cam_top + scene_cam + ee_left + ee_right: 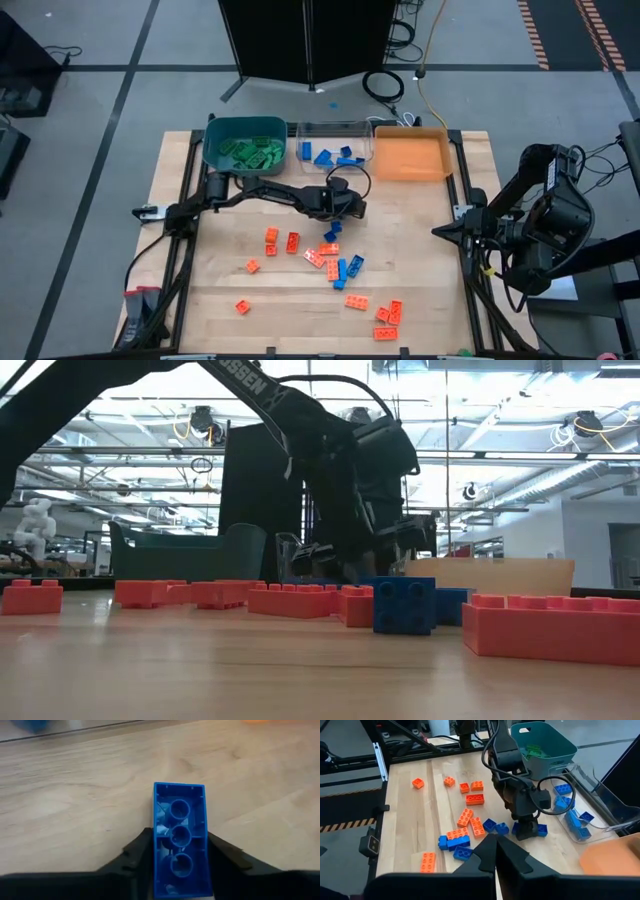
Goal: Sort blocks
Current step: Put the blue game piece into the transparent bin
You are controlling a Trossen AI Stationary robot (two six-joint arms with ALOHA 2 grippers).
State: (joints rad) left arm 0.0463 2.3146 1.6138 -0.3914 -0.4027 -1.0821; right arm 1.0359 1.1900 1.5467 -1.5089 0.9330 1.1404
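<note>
Left gripper (180, 857) clamps one blue studded plastic brick (180, 837) just above the wooden table (420, 260), near the clear bin (333, 132).

Right gripper (496, 851) – fingers together, holding nothing – waits at the table's right edge; about ten orange-red bricks (292, 241) lie scattered on the wood.

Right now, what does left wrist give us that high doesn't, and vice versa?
Left wrist only: the blue block seen hollow-side up, clamped between the left gripper fingers.
High only: the teal bin with green blocks, clear bin with blue ones, orange bin, the loose orange and blue blocks, and the right gripper parked at the table's right edge.
Both: the left gripper over the wooden table.
</note>
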